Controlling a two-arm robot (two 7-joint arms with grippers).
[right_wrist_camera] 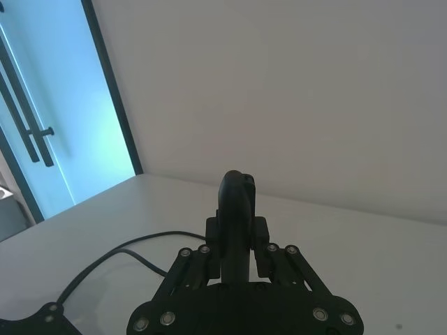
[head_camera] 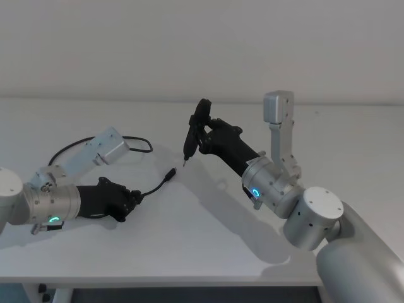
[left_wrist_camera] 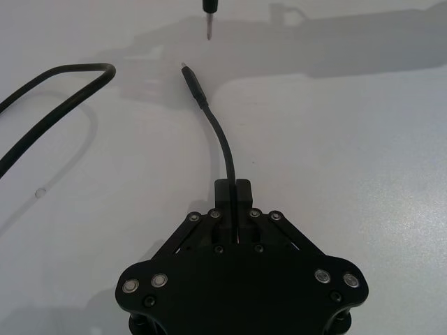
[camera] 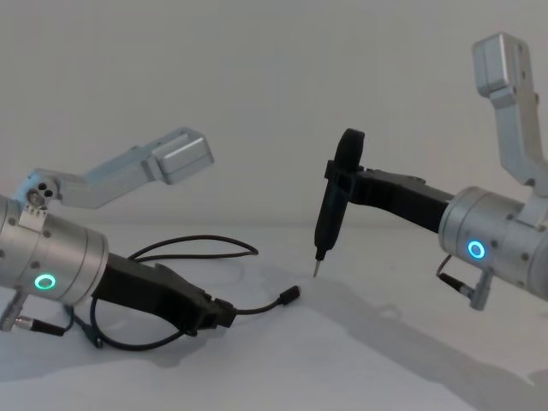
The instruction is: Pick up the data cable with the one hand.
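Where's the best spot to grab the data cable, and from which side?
Grip the data cable on the near-straight stretch just behind the plug, clear of the loops. Come in along the cord from behind, jaws either side, as the left gripper holds it now. The pen-like tool in the right gripper hangs off the plug tip, so avoid that end.

There is one data cable (left_wrist_camera: 222,142) with one plug, and one pen-like tool (camera: 330,214) at about 1 o'clock from that plug. Two end effectors show: the left end effector (head_camera: 136,197) and the right end effector (head_camera: 203,134). There is one desk (head_camera: 208,243).
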